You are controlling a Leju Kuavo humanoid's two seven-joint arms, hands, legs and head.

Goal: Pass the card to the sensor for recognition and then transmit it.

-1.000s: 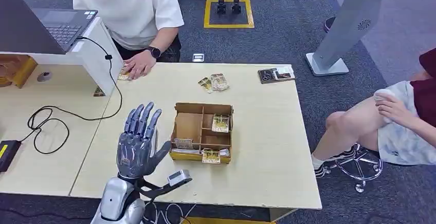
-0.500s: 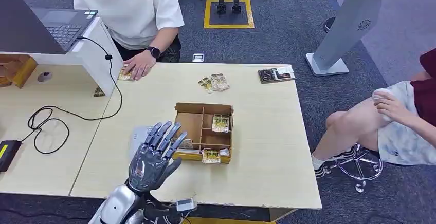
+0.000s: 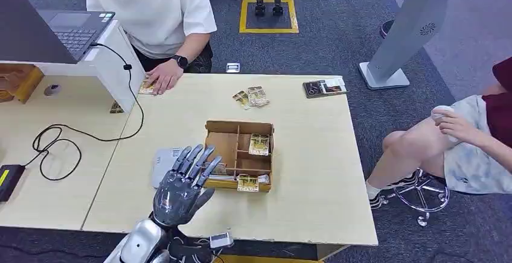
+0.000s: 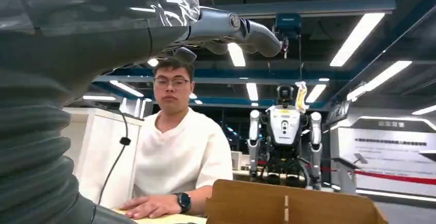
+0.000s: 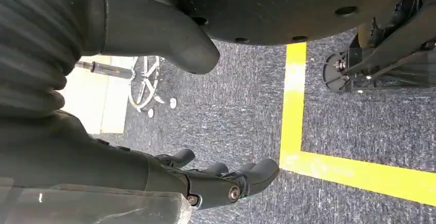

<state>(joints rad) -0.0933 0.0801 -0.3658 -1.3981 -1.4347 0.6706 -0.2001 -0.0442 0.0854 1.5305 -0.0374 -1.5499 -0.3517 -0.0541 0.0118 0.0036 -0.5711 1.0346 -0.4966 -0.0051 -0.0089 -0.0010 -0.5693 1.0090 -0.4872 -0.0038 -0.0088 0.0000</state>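
The left hand [image 3: 181, 187] covers part of the grey sensor [image 3: 163, 163] and the near-left corner of the cardboard box [image 3: 238, 154] — the print on the cards [image 3: 259, 144] is too small to read. The laptop [image 3: 51, 25] runs off the frame's edge.

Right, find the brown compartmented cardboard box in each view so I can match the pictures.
Head view: the brown compartmented cardboard box sits mid-table, beside the robot's open left hand.
Left wrist view: its plain brown wall fills the lower edge, past the hand.
Right wrist view: not in it; grey carpet and yellow floor tape.
Shared landmark: the person in the white T-shirt, also in the left wrist view.
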